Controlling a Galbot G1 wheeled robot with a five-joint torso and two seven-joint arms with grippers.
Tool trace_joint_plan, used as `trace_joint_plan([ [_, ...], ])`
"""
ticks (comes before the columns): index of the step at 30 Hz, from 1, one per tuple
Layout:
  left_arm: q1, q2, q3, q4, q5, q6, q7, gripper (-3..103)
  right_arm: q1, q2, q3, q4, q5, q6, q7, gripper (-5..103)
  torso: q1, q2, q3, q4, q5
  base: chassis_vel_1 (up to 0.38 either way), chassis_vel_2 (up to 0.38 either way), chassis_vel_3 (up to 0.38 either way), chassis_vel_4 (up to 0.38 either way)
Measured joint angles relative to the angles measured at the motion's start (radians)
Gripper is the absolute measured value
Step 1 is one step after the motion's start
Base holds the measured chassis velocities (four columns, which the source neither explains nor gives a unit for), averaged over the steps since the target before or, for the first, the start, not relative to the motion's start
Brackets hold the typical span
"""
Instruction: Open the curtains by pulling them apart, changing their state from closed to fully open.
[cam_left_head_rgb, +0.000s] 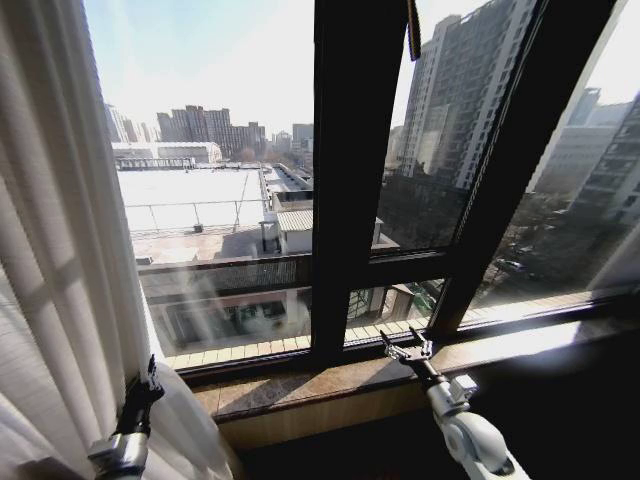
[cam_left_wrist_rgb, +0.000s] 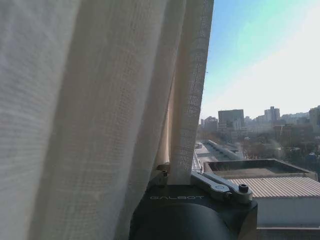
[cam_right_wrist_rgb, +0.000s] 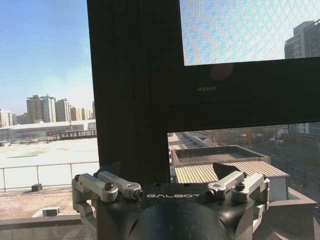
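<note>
Already the curtains (cam_left_head_rgb: 60, 260) are bunched at the left of the window frame (cam_left_head_rgb: 355, 180), a mass of sheer cream pleats that hangs from the top of the head view down past the sill (cam_left_head_rgb: 300, 385). Nothing resembling a container stands anywhere near. The left claw (cam_left_head_rgb: 150, 378) sits low against the inner edge of that fabric, and in the left wrist view a narrow fold of the curtains (cam_left_wrist_rgb: 187, 100) rises straight out from between its fingers, so it is clamped on the cloth. The right claw (cam_left_head_rgb: 408, 350) hovers just above the sill, right of the frame's thick central upright, with its fingers spread wide and nothing between them; the right wrist view shows the two fingers (cam_right_wrist_rgb: 107, 184) well apart, facing the dark upright (cam_right_wrist_rgb: 132, 85) and its crossbar. To the right of the curtains the glass is uncovered, showing a flat rooftop, distant towers and bright sky. The sill is a brown stone ledge running beneath the frame, and the wall below it is in deep shadow.
</note>
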Motion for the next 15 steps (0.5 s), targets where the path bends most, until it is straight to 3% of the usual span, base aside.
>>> trace_joint_plan([
  [15,0.009,-0.018,0.003,0.000,0.015,-0.013,0.000,0,0.000,0.000,0.000,0.000,0.000,0.000,0.000,100,0.000,0.000,0.000,0.0001,0.0002,0.400,0.291,-0.405,-0.272],
])
